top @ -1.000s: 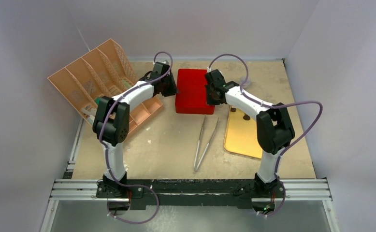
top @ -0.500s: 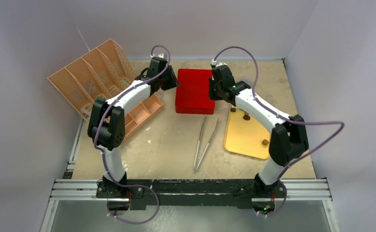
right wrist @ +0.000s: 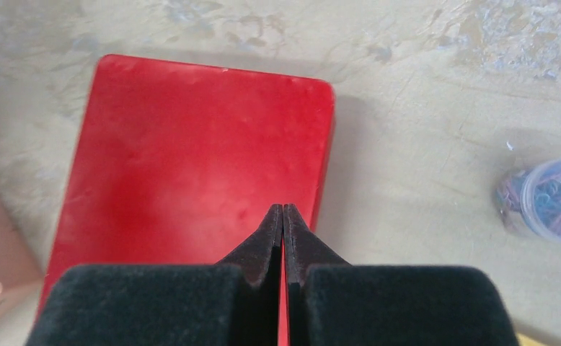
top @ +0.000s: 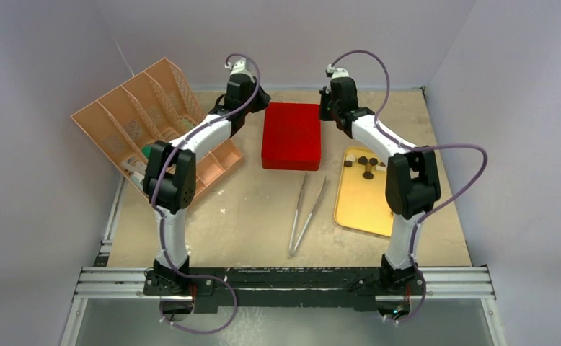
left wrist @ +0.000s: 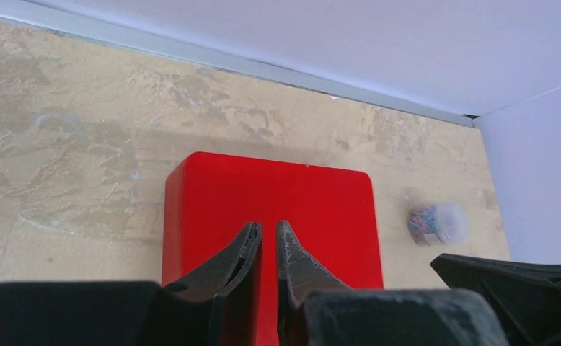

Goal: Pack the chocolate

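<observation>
Chocolate (top: 365, 161) pieces lie on tray (top: 357, 205). We note left gripper (left wrist: 268, 225) slightly parted, empty, near box (left wrist: 213, 194); right gripper (right wrist: 283, 207) closed, empty.

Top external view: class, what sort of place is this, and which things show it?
Probably a robotics lab test cell: two white-and-black robot arms bolted to an aluminium rail, plain pale walls boxing in the beige tabletop, and staged props, a red rectangular box, metal tweezers and a yellow flat tray.
</observation>
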`<state>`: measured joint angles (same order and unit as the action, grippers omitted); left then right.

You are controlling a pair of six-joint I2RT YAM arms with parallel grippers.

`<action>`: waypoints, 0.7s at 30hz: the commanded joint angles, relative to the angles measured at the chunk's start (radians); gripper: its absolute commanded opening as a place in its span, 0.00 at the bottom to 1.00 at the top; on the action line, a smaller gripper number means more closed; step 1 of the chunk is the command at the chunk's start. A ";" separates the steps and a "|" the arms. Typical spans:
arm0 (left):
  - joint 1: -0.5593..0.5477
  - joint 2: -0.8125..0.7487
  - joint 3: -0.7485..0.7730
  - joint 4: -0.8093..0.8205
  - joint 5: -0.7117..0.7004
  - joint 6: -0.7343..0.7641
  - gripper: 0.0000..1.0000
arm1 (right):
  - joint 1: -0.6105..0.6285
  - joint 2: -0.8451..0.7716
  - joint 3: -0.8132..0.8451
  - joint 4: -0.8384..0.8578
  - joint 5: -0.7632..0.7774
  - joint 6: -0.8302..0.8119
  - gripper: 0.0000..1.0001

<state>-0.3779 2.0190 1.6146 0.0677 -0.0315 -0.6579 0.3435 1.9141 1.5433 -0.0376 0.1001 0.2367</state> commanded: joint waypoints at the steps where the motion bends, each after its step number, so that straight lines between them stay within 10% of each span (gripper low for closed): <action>1: 0.013 0.087 0.086 0.060 -0.016 0.024 0.11 | -0.039 0.089 0.089 0.084 -0.053 -0.007 0.00; 9: 0.016 0.241 0.157 -0.149 -0.016 0.078 0.13 | -0.053 0.311 0.236 -0.111 -0.037 -0.024 0.00; 21: 0.025 0.165 0.185 -0.227 0.012 0.089 0.17 | -0.053 0.100 0.181 -0.013 0.010 -0.054 0.00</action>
<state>-0.3656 2.2429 1.7714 -0.0856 -0.0288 -0.6052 0.2863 2.1239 1.6783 -0.1326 0.0769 0.2100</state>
